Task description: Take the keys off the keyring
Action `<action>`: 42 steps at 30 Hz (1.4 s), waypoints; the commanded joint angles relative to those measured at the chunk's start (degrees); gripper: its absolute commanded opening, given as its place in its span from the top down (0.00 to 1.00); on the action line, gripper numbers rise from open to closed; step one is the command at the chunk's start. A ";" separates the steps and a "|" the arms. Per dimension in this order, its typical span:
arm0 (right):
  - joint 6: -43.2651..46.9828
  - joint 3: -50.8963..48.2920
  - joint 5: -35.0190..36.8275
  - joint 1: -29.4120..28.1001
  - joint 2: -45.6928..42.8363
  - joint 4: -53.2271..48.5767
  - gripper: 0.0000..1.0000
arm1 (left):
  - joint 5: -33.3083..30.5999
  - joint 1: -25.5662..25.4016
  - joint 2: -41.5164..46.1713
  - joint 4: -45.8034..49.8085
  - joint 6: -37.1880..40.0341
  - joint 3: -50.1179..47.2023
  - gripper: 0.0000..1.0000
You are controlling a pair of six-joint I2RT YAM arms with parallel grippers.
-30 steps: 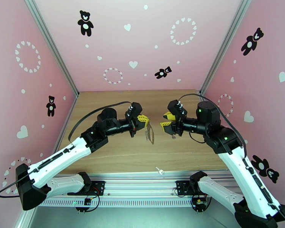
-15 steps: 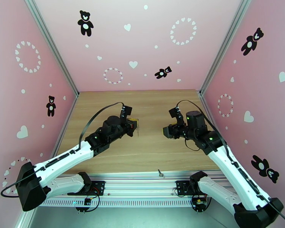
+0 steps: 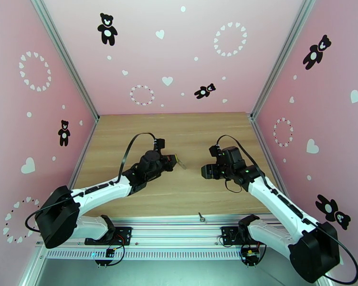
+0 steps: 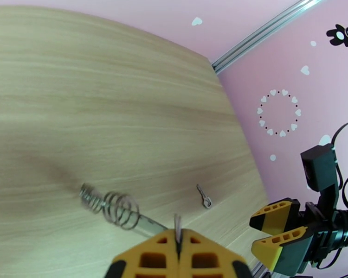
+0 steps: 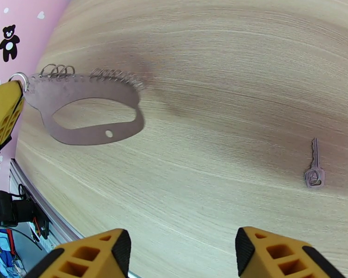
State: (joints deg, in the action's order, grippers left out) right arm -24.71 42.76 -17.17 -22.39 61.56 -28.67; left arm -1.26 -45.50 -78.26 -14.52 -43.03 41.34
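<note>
The keyring (image 5: 95,112) is a thin flat oval loop with a coiled wire along one edge, held just above the table. My left gripper (image 4: 177,235) is shut on one end of it; the coil (image 4: 113,209) sticks out past the fingers. In the top view the left gripper (image 3: 175,159) holds the keyring (image 3: 181,163) at the table's middle. One small key (image 5: 314,170) lies loose on the wood, also seen as the key (image 4: 203,197). A second key (image 3: 201,217) lies at the table's front edge. My right gripper (image 5: 183,246) is open, facing the left one across a gap.
The wooden table (image 3: 179,129) is walled in pink on three sides. An aluminium rail (image 3: 179,229) runs along the front edge between the arm bases. The right gripper (image 4: 278,228) hangs over the loose key.
Both arms have come down from a raised pose to just above the table. The left gripper brought the keyring down with it. The key at the front edge shifted slightly.
</note>
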 commanded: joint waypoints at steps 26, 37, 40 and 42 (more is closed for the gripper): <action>6.57 -1.45 32.66 18.27 1.55 13.61 0.01 | -40.80 17.15 14.19 41.91 16.82 4.00 0.01; 16.54 -11.14 15.78 26.44 21.74 54.17 0.01 | -27.96 37.94 10.04 -15.71 41.81 -20.83 0.02; 17.30 -8.46 7.57 26.90 26.30 56.46 0.01 | -21.37 40.04 4.27 -29.59 44.61 -23.89 0.01; 20.82 -10.39 3.16 25.66 26.43 59.64 0.01 | -17.03 40.90 1.38 -31.72 44.17 -23.33 0.01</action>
State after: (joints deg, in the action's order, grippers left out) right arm -8.67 32.58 -4.01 4.10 86.89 21.71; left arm -27.81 -5.56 -74.00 -29.95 -2.96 18.22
